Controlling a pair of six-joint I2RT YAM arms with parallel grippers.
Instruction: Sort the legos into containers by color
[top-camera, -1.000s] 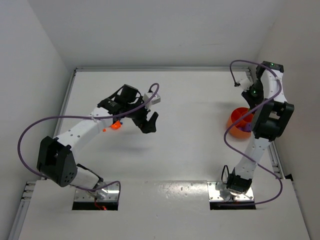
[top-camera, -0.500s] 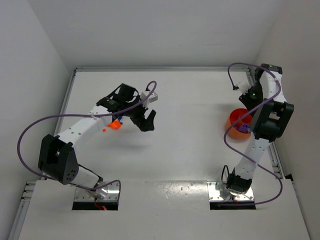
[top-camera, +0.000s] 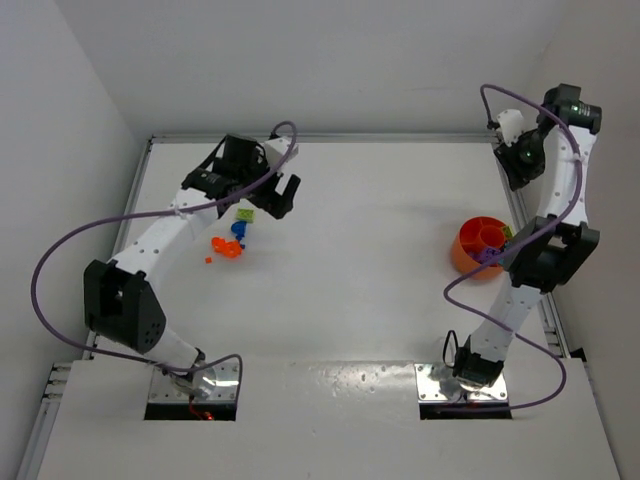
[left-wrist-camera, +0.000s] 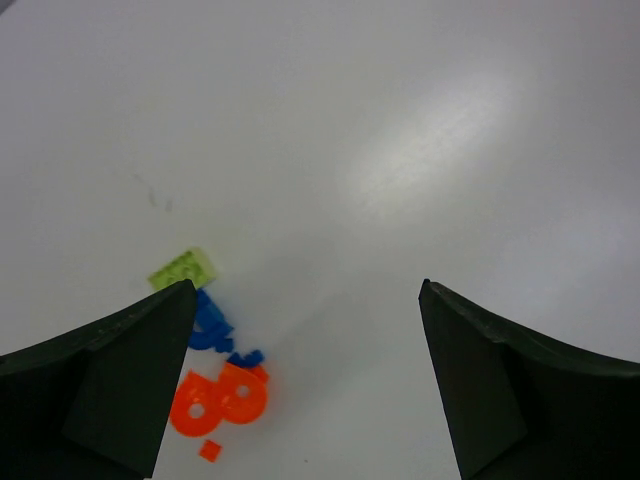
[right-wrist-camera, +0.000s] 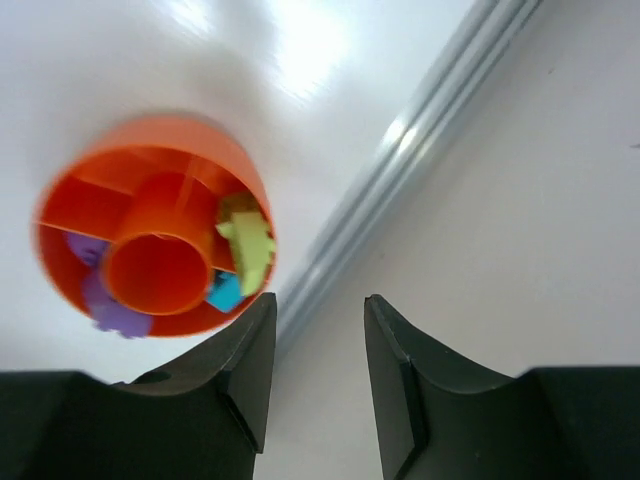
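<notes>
**Both claws open and empty; legos partly sorted.**

The left claw (top-camera: 276, 196) (left-wrist-camera: 305, 290) is hovering over the counter (top-camera: 370, 280) towards its far-left corner, jaws spread wide and gripping nothing. The loose legos are lying in a cluster near the left edge: a lime green lego (top-camera: 245, 214) (left-wrist-camera: 182, 269), blue legos (top-camera: 240, 229) (left-wrist-camera: 210, 325) and orange legos (top-camera: 226, 247) (left-wrist-camera: 220, 400) (the blue and orange ones are touching). The right claw (top-camera: 520, 162) (right-wrist-camera: 320, 305) is hanging high by the far-right corner, jaws parted with nothing between them. The orange tub (top-camera: 468, 248) (right-wrist-camera: 200, 130) is standing close to the right edge, holding purple legos (right-wrist-camera: 110, 312), a teal lego (right-wrist-camera: 225, 292) and a lime green piece (right-wrist-camera: 248, 250) in its compartments.
</notes>
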